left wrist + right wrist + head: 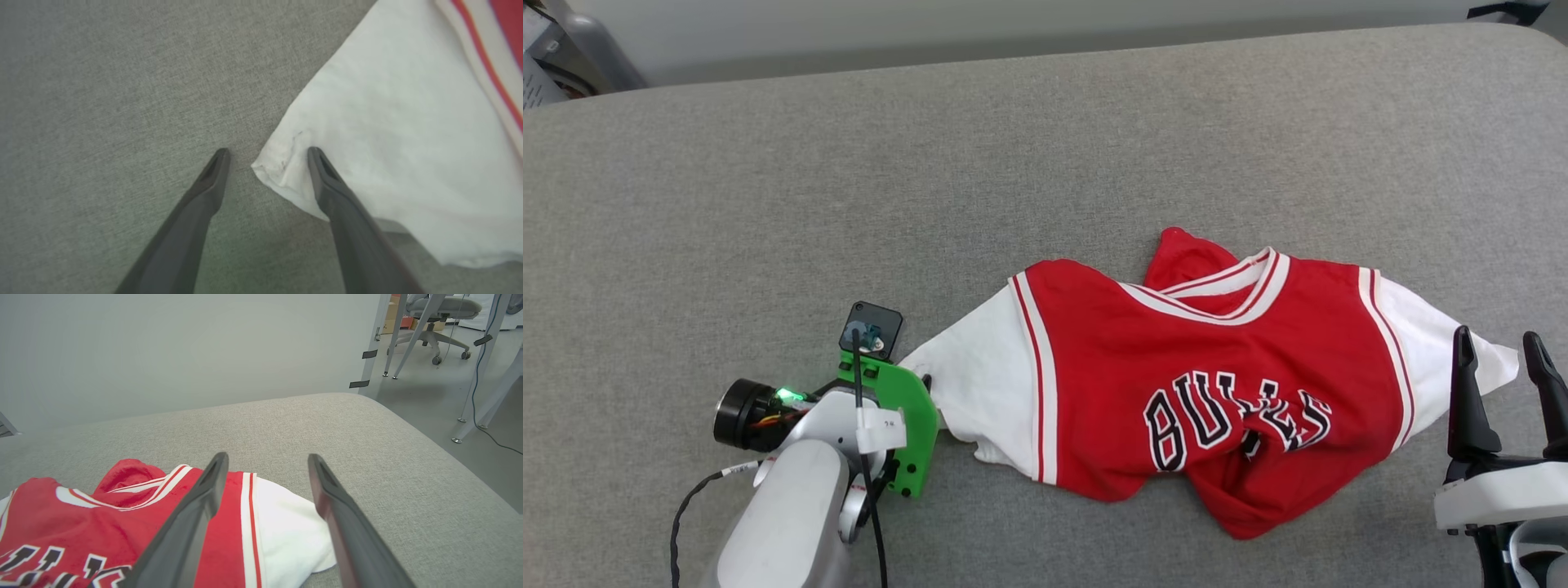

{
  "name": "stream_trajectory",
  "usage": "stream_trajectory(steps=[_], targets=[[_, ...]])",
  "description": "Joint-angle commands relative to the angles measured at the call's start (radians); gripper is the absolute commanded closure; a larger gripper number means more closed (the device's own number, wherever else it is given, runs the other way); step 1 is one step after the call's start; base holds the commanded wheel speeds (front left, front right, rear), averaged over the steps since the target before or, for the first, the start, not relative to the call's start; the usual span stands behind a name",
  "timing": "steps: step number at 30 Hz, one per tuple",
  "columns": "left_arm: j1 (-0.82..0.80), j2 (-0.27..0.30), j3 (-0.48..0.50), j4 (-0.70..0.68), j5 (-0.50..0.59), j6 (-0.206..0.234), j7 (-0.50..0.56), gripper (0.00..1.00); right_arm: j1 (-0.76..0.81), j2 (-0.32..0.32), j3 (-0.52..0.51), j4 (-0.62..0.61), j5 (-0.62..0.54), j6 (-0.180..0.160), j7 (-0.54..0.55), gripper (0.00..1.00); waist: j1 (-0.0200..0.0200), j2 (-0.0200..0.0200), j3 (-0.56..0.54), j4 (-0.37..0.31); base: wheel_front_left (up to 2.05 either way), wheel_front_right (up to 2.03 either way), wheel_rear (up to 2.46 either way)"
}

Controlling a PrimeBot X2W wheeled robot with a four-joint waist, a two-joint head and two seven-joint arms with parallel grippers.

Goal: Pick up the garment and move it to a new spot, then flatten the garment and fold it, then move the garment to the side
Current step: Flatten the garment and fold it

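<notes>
The left gripper (267,153) is released at nine o'clock of the shirt (1217,367); the right gripper (1499,339), also released, at three o'clock.

Grey fabric surface (1045,163), pale wall (184,347), grey floor (429,400), office chair (445,306) beyond

— What sort of place is shown?
— A lab or office workroom is suggested. At the far right, a wheeled office chair (445,306) is seen on a bare grey floor (425,400) among slanted metal legs (490,398), and a cable (496,439) is trailed across it.
— And nearer?
— A bench (1013,163) padded in grey cloth is set before a plain pale wall (184,347).
</notes>
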State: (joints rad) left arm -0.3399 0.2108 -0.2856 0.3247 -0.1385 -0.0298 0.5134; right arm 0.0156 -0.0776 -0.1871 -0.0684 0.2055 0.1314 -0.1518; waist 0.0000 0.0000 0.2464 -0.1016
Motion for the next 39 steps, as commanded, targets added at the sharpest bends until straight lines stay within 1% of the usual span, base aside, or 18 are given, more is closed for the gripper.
stream_trajectory(steps=[1, 2, 3, 4, 6, 8, 13, 17, 21, 23, 27, 32, 36, 39], targets=[[0.006, 0.008, -0.008, 0.034, 0.004, 0.003, 0.022, 0.0, -0.02, -0.004, 0.004, 0.002, -0.002, -0.001, -0.009, 0.0, 0.0, 0.0, 0.017, -0.013, 0.0, 0.0, 0.0], [0.009, 0.012, -0.012, 0.042, 0.004, -0.002, 0.028, 0.0, -0.021, -0.004, 0.005, 0.002, -0.003, -0.001, -0.011, 0.0, 0.0, 0.0, 0.019, -0.013, 0.0, 0.0, 0.0], [0.014, 0.015, -0.018, 0.052, 0.001, -0.009, 0.039, 0.16, -0.022, -0.005, 0.007, 0.003, -0.004, -0.001, -0.013, 0.0, 0.0, 0.0, 0.02, -0.013, 0.0, 0.0, 0.0], [0.019, 0.014, -0.021, 0.058, -0.004, -0.015, 0.046, 1.0, -0.023, -0.005, 0.008, 0.003, -0.004, -0.001, -0.014, 0.0, 0.0, 0.0, 0.02, -0.013, 0.0, 0.0, 0.0], [0.031, 0.011, -0.026, 0.062, -0.018, -0.026, 0.053, 1.0, -0.024, -0.007, 0.008, 0.004, -0.006, -0.001, -0.016, 0.0, 0.0, 0.0, 0.018, -0.011, 0.0, 0.0, 0.0], [0.039, 0.008, -0.021, 0.059, -0.031, -0.024, 0.043, 1.0, -0.024, -0.01, 0.006, 0.007, -0.009, -0.001, -0.016, 0.0, 0.0, 0.0, 0.012, -0.005, 0.0, 0.0, 0.0], [0.054, 0.003, 0.026, 0.029, -0.066, 0.007, -0.035, 1.0, -0.019, -0.018, 0.005, 0.016, -0.016, -0.001, -0.006, 0.0, 0.0, 0.0, -0.025, 0.014, 0.0, 0.0, 0.0], [0.066, 0.005, 0.067, -0.028, -0.105, 0.02, -0.07, 1.0, -0.006, -0.029, 0.0, 0.019, -0.016, -0.001, 0.017, 0.0, 0.0, 0.0, -0.056, 0.033, 0.0, 0.0, 0.0], [0.075, 0.026, 0.105, -0.122, -0.133, 0.026, -0.078, 1.0, 0.015, -0.044, -0.003, 0.025, -0.01, -0.001, 0.088, 0.0, 0.0, 0.0, -0.079, 0.056, 0.0, 0.0, 0.0], [0.083, 0.037, 0.12, -0.177, -0.152, 0.021, -0.068, 1.0, 0.024, -0.057, 0.003, 0.027, -0.007, -0.001, 0.14, 0.0, 0.0, 0.0, -0.086, 0.067, 0.0, 0.0, 0.0], [0.111, 0.06, 0.14, -0.297, -0.2, 0.0, -0.015, 1.0, 0.036, -0.098, 0.017, 0.021, 0.006, -0.001, 0.272, 0.0, 0.0, 0.0, -0.083, 0.091, 0.0, 0.0, 0.0], [0.175, 0.086, 0.137, -0.452, -0.272, -0.027, 0.102, 1.0, 0.024, -0.173, 0.021, 0.004, 0.056, -0.001, 0.486, 0.0, 0.0, 0.0, -0.061, 0.117, 0.0, 0.0, 0.0], [0.221, 0.101, 0.126, -0.561, -0.302, -0.026, 0.18, 1.0, -0.014, -0.233, 0.013, 0.005, 0.092, -0.001, 0.665, 0.0, 0.0, 0.0, -0.031, 0.136, 0.0, 0.0, 0.0], [0.238, 0.1, 0.116, -0.615, -0.308, -0.019, 0.206, 1.0, -0.053, -0.261, -0.005, 0.016, 0.106, -0.001, 0.779, 0.0, 0.0, 0.0, -0.012, 0.149, 0.0, 0.0, 0.0]])
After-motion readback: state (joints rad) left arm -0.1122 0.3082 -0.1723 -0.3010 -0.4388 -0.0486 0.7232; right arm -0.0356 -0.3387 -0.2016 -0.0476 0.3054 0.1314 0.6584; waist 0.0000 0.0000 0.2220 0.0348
